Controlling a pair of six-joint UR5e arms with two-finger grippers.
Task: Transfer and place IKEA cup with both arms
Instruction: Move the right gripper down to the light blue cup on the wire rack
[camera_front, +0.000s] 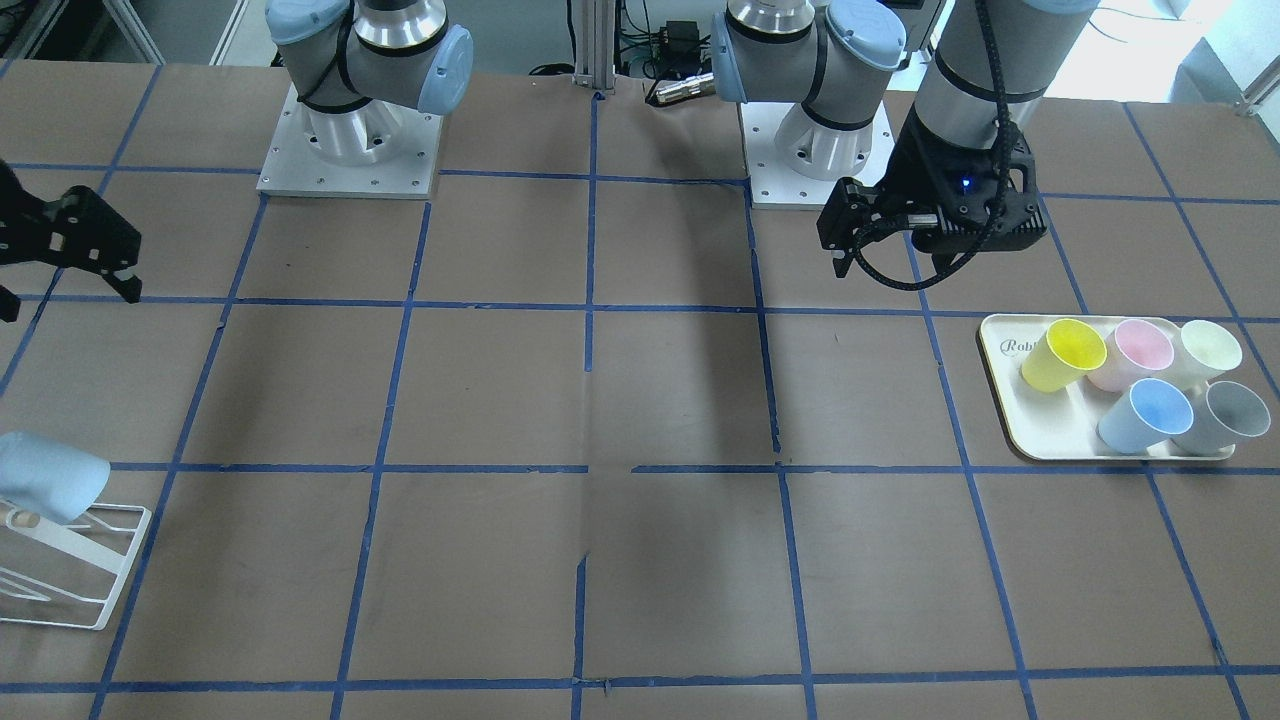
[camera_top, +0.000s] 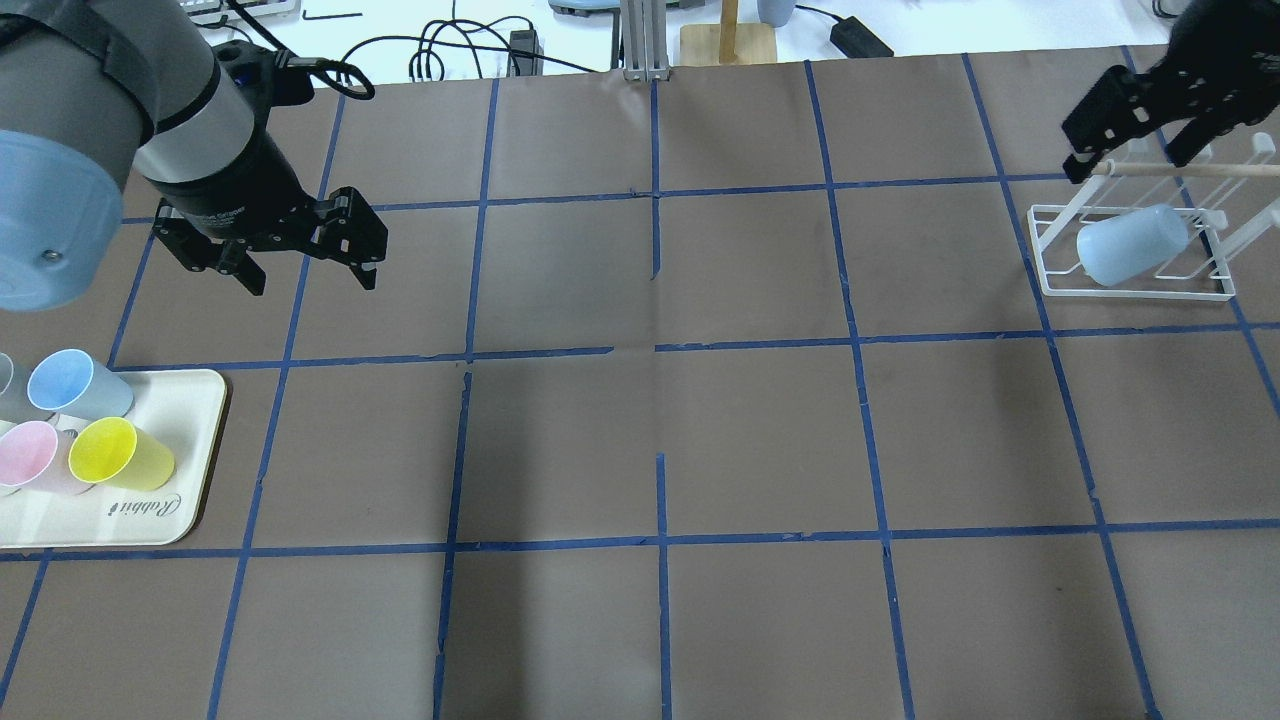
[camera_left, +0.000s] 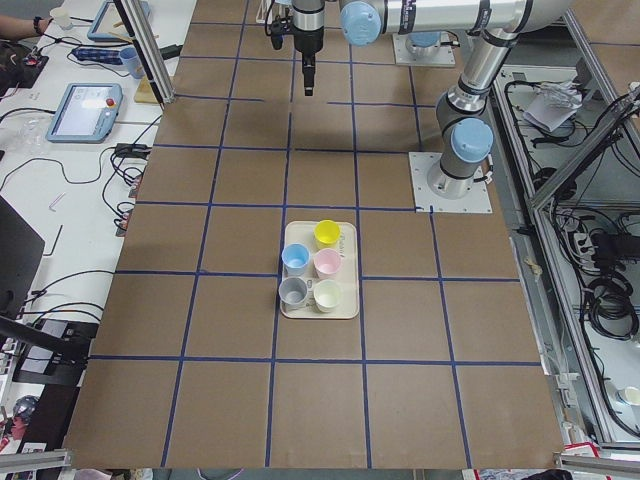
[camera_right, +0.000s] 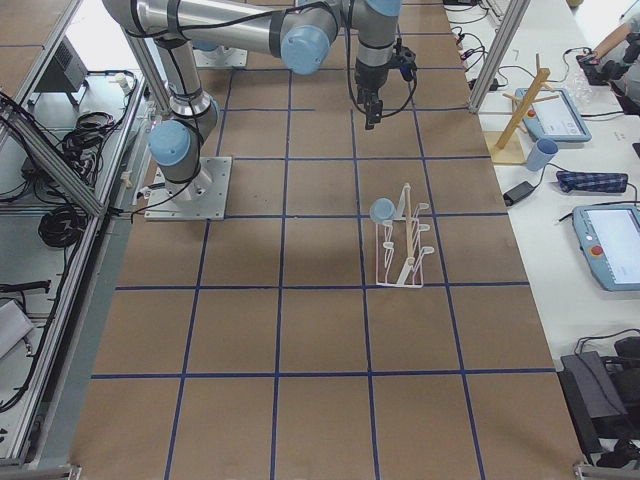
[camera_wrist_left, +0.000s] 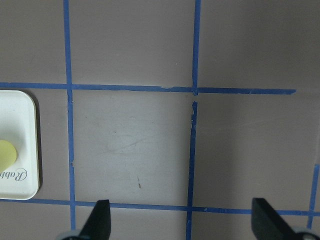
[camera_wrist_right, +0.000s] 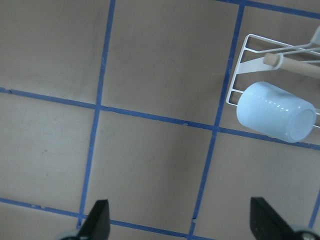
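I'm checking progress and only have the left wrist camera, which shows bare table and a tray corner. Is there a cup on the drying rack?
Observer: Yes, a pale blue cup sits tilted on the white wire rack, on the robot's right.
Operator: Is the right gripper holding it?
Observer: No, the right gripper is open, empty and apart from the cup.
Operator: What is on the tray?
Observer: The tray holds five cups, mouths up: yellow, pink, cream, blue and grey.

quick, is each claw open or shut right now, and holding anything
Left claw: open, holding nothing.
Right claw: open, holding nothing.
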